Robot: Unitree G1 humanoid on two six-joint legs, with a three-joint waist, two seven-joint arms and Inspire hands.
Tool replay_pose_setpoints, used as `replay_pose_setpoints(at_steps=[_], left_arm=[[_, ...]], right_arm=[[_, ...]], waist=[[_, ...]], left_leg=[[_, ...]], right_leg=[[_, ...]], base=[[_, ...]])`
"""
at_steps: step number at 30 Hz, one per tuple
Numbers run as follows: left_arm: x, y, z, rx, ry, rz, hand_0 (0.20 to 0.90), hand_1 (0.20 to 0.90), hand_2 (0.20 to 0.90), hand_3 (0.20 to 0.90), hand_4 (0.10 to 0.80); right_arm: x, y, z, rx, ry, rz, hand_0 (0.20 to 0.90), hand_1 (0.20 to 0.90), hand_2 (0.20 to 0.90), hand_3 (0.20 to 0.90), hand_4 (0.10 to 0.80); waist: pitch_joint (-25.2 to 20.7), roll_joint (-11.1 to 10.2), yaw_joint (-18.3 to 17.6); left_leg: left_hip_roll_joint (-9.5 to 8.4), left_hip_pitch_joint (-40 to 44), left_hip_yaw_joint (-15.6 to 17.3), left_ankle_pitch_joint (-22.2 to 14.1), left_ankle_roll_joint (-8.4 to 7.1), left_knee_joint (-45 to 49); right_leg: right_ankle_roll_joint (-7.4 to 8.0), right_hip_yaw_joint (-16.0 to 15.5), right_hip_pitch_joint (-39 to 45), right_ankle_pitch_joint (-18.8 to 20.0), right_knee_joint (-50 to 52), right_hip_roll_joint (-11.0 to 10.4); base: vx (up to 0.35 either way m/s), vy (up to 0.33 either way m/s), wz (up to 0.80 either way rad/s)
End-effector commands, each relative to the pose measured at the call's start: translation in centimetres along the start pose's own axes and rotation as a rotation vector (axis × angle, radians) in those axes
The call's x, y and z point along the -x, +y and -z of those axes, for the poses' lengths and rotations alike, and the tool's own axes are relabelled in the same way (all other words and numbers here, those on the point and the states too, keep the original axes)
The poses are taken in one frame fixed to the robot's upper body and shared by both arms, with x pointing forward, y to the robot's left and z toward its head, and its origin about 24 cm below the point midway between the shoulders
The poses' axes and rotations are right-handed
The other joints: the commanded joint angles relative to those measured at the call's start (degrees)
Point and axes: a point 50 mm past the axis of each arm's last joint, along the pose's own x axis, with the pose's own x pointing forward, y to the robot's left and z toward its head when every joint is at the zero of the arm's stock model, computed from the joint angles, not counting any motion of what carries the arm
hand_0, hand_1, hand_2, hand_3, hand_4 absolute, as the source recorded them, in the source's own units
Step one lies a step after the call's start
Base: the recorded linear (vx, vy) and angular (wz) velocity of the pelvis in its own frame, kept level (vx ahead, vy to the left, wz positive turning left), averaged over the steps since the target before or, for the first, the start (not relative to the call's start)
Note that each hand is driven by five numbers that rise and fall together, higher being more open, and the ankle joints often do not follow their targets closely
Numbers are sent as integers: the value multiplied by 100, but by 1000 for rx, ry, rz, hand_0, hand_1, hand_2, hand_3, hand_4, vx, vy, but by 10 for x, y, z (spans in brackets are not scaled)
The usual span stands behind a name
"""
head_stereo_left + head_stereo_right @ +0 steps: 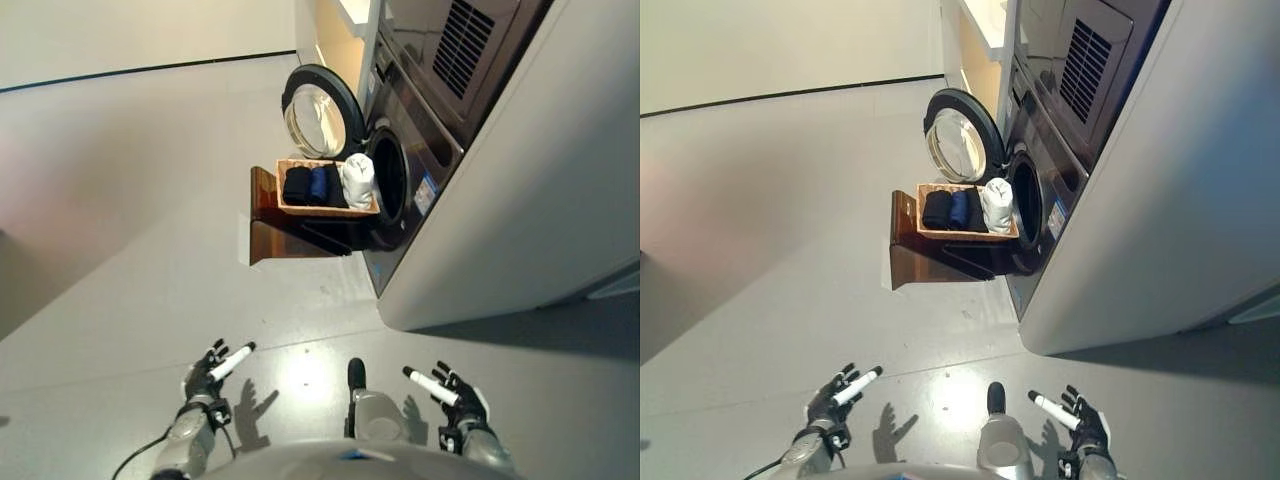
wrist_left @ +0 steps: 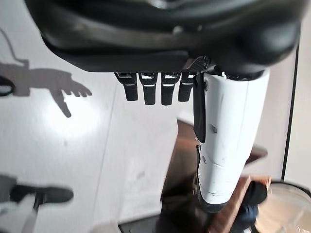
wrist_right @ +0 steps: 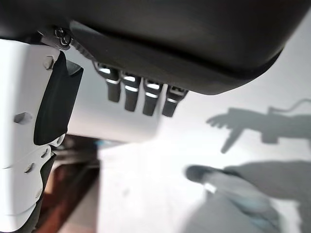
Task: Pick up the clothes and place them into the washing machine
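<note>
Task not yet started

The clothes (image 1: 327,185) are seen in the basket (image 1: 285,205) beside the open washing machine (image 1: 400,180); left hand (image 1: 207,375) and right hand (image 1: 458,393) are held open, empty, well apart from them

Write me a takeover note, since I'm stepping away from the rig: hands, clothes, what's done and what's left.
Left hand: open, empty, held low over the floor.
Right hand: open, empty, also low over the floor.
Clothes: a black roll, a blue roll and a white bundle all sit in the basket on the brown stand by the washing machine.
Done: the door is open.
Left: approach, pick up each piece and load it into the drum; nothing is picked yet.
</note>
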Motion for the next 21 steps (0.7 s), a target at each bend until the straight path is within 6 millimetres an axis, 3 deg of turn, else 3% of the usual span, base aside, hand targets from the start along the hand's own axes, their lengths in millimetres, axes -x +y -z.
replay_pose_setpoints(at_steps=[1,3,6,10,13,16,18,21], left_arm=[[-7,19,-49,-6,-190,-42,900,900,900,900,800],[-9,14,-51,-8,-193,-33,900,900,900,900,800],[-11,8,-56,-6,-212,-19,900,900,900,900,800],[-12,3,-55,-2,-200,-18,900,900,900,900,800],[-13,-2,-57,0,-202,-7,900,900,900,900,800],[-15,-7,-59,-1,-206,0,900,900,900,900,800],[-16,-9,-62,4,-210,-4,900,900,900,900,800],[-17,-12,-65,7,-225,0,900,900,900,900,800]], right_arm=[[-5,12,-31,-69,-149,-26,900,900,900,900,800],[-7,9,-35,-53,-162,-13,900,900,900,900,800],[-8,7,-38,-50,-171,-1,900,900,900,900,800],[-10,5,-42,-37,-178,11,900,900,900,900,800],[-10,2,-42,-41,-180,28,900,900,900,900,800],[-10,0,-44,-62,-189,48,900,900,900,900,800],[-10,0,-45,-60,-194,50,900,900,900,900,800],[-10,0,-47,-58,-198,56,900,900,900,900,800]], waist=[[-227,-346,30],[-210,-265,0],[-214,-231,23],[-142,-284,94],[-39,-329,134],[137,-470,274],[234,-474,329],[332,-427,441]], left_leg=[[-240,607,-127,112,-159,190],[-75,430,-193,484,-324,702],[47,269,-276,923,-426,1213],[9,-225,-167,1599,-456,2586],[62,-507,13,1795,-423,2878],[64,-1439,465,1349,-205,2529],[129,-1798,626,1226,-215,2325],[148,-2211,690,1335,-264,1808]], right_leg=[[578,-15,-368,217,193,-256],[443,13,-212,56,232,-104],[275,-41,-33,-133,164,125],[-25,62,415,-426,117,337],[-96,95,634,-540,92,341],[-78,300,927,-746,52,247],[-67,439,992,-837,113,241],[-57,590,1126,-954,144,265]], base=[[252,-182,16],[234,-207,27],[158,-203,24],[154,-173,-3],[102,-109,-27],[178,-88,-10],[117,7,-22],[108,32,-25]])
